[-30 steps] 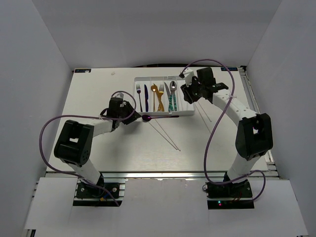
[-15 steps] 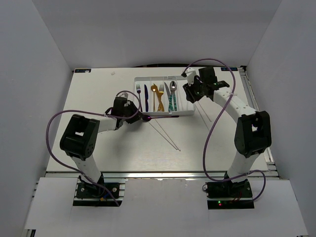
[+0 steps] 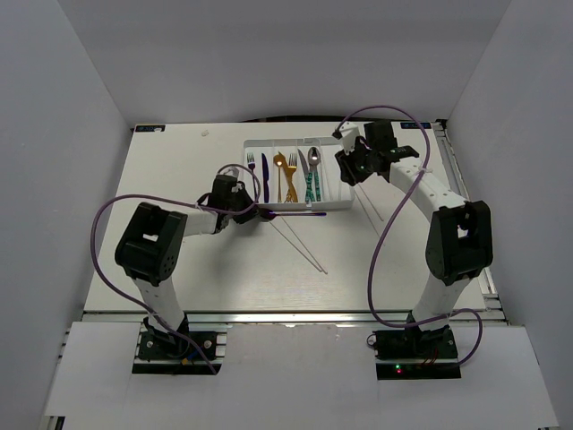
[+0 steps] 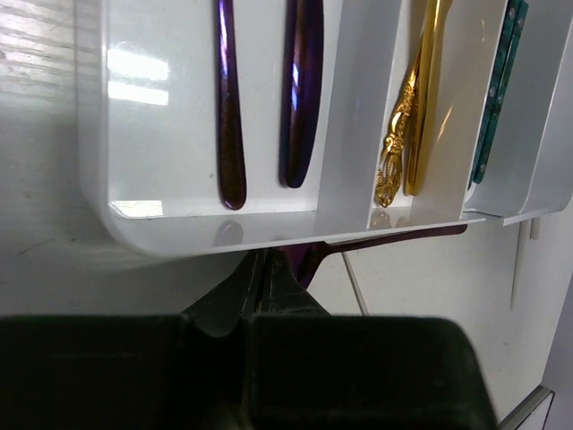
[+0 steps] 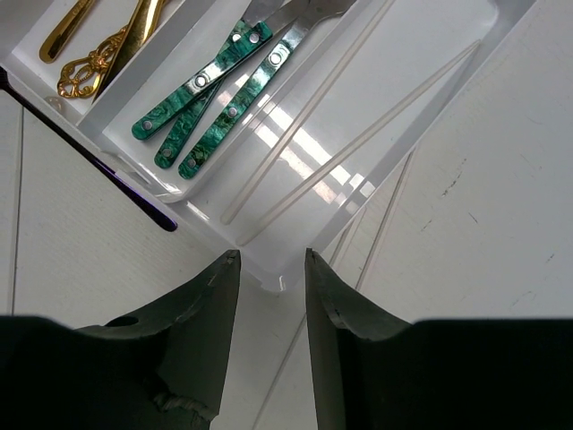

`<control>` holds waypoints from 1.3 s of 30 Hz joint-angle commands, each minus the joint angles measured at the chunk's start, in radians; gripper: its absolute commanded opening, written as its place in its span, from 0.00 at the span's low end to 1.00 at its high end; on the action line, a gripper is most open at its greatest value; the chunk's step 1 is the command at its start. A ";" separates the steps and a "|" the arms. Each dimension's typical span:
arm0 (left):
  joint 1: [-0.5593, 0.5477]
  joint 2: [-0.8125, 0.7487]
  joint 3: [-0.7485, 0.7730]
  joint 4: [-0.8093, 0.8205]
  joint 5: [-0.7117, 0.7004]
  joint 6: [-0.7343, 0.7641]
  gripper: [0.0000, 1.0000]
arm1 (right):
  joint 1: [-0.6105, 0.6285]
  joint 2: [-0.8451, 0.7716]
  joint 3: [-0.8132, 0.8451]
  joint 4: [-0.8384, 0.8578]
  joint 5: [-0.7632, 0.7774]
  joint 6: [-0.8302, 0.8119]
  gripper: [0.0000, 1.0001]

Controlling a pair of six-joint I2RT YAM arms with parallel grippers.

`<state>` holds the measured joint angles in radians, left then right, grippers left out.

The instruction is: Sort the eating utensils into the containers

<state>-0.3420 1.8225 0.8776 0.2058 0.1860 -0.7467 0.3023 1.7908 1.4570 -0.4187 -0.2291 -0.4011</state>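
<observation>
The white tray (image 3: 337, 195) holds purple utensils (image 4: 231, 107), gold ones (image 4: 414, 98), teal-handled ones (image 5: 219, 103) and two white chopsticks (image 5: 309, 112), each kind in its own compartment. My left gripper (image 3: 253, 211) is shut at the tray's near left corner, its fingertips (image 4: 265, 269) under the rim. A purple spoon (image 4: 315, 258) sticks out of them, and its handle (image 3: 304, 213) runs along the tray's near wall. My right gripper (image 5: 271, 255) is open and empty just above the tray's near right corner (image 5: 277, 273).
Two white chopsticks (image 3: 300, 242) lie on the table in front of the tray. Two more chopsticks (image 3: 372, 210) lie right of the tray and also show in the right wrist view (image 5: 385, 215). White walls enclose the table on three sides.
My left gripper has moved right, up to the purple spoon at the tray's near wall. My right gripper has shifted slightly back and right over the tray's right end.
</observation>
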 commanded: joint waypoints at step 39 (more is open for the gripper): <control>-0.008 -0.753 -0.155 -0.033 0.425 0.923 0.00 | 0.297 -0.137 -0.015 -0.315 -0.541 -0.038 0.66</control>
<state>-0.3489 1.1172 0.7277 0.1551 0.6109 0.1501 0.5869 1.7042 1.4822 -0.7113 -0.7380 -0.4633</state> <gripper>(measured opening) 0.092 0.657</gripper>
